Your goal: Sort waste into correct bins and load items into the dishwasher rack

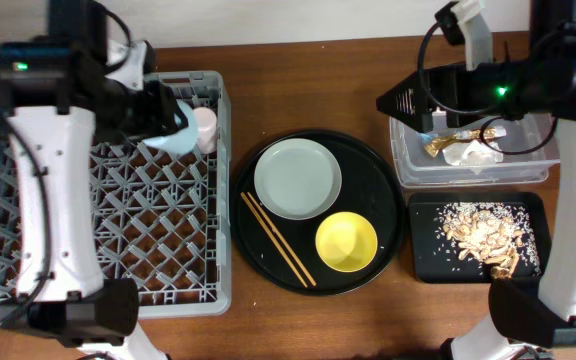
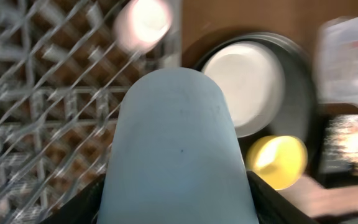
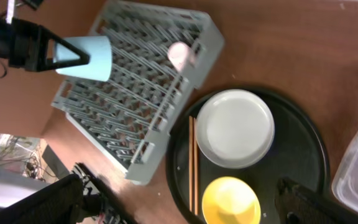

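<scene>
The blue cup (image 2: 179,143) is pinched between the fingers of the left gripper (image 1: 164,122). It is held above the far right corner of the dishwasher rack (image 1: 148,240), with its long axis lying along the fingers, apparently tilted rather than upright. The pink cup (image 1: 204,128) is seen just to its right, and unoccupied pegs are found nearer and to the left. The right gripper (image 3: 180,183) is spread wide, well apart from the rack.
</scene>
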You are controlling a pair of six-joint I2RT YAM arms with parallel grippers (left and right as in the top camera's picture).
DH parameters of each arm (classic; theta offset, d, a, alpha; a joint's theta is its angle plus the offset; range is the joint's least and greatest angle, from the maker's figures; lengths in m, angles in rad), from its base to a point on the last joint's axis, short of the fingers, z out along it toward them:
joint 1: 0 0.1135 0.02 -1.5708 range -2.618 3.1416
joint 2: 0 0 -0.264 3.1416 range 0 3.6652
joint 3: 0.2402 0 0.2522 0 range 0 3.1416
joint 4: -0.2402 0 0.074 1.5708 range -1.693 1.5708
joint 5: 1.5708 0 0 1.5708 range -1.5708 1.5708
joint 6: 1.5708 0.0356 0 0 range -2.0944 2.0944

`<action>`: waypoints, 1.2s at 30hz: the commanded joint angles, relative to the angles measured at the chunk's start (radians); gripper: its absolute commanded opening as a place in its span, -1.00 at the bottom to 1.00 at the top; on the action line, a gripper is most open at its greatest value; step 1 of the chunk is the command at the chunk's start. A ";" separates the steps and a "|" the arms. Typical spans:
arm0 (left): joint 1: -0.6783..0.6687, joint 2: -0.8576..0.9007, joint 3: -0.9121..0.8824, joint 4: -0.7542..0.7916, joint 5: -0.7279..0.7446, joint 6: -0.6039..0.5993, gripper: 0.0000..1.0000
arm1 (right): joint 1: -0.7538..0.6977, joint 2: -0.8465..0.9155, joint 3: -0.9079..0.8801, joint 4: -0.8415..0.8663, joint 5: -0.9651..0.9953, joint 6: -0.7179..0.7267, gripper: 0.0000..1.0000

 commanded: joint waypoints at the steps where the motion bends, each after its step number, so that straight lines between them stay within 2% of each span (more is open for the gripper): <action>1: -0.053 -0.014 -0.188 0.078 -0.155 -0.075 -0.30 | 0.000 0.003 -0.103 -0.006 0.050 0.015 0.97; 6: -0.060 -0.014 -0.472 0.319 -0.158 -0.107 -0.30 | 0.000 0.003 -0.208 -0.006 0.050 -0.023 0.97; 11: -0.060 -0.013 -0.621 0.470 -0.164 -0.108 -0.29 | 0.000 0.003 -0.208 -0.006 0.050 -0.023 0.97; 13: -0.060 -0.013 -0.644 0.501 -0.209 -0.133 -0.28 | 0.000 0.003 -0.208 -0.006 0.050 -0.023 0.97; 14: -0.060 -0.013 -0.644 0.508 -0.218 -0.133 -0.03 | 0.000 0.003 -0.208 -0.006 0.050 -0.023 0.97; 15: -0.060 -0.013 -0.644 0.512 -0.217 -0.133 0.31 | 0.000 0.003 -0.208 -0.006 0.050 -0.023 0.97; 19: -0.060 -0.015 -0.644 0.518 -0.185 -0.133 0.86 | 0.000 0.003 -0.210 -0.006 0.049 -0.022 0.97; 23: -0.060 -0.024 -0.580 0.517 -0.164 -0.133 0.91 | 0.043 0.003 -0.211 -0.006 0.050 -0.019 1.00; 24: -0.060 -0.038 -0.547 0.509 -0.164 -0.133 0.91 | 0.072 0.003 -0.211 -0.005 0.054 -0.019 0.88; 25: -0.059 -0.082 -0.476 0.476 -0.165 -0.133 0.91 | 0.141 0.003 -0.211 -0.005 0.121 -0.019 0.56; 26: -0.052 -0.119 -0.433 0.449 -0.164 -0.134 0.91 | 0.169 0.003 -0.214 -0.006 0.159 -0.018 0.36; 27: -0.039 -0.161 -0.393 0.423 -0.164 -0.143 0.92 | 0.222 0.003 -0.233 -0.006 0.224 0.018 0.27; 29: 0.007 -0.269 -0.344 0.398 -0.176 -0.148 0.98 | 0.301 0.003 -0.294 0.021 0.288 0.066 0.27; 31: 0.058 -0.384 -0.343 0.390 -0.217 -0.148 0.98 | 0.391 0.003 -0.423 0.124 0.315 0.125 0.25; 33: 0.088 -0.468 -0.343 0.313 -0.220 -0.148 0.98 | 0.483 0.003 -0.604 0.307 0.315 0.165 0.19; 34: 0.091 -0.501 -0.343 0.260 -0.243 -0.148 0.99 | 0.530 0.003 -0.707 0.433 0.324 0.166 0.13; 36: 0.091 -0.539 -0.343 0.166 -0.251 -0.148 0.98 | 0.611 0.004 -0.890 0.693 0.472 0.228 0.09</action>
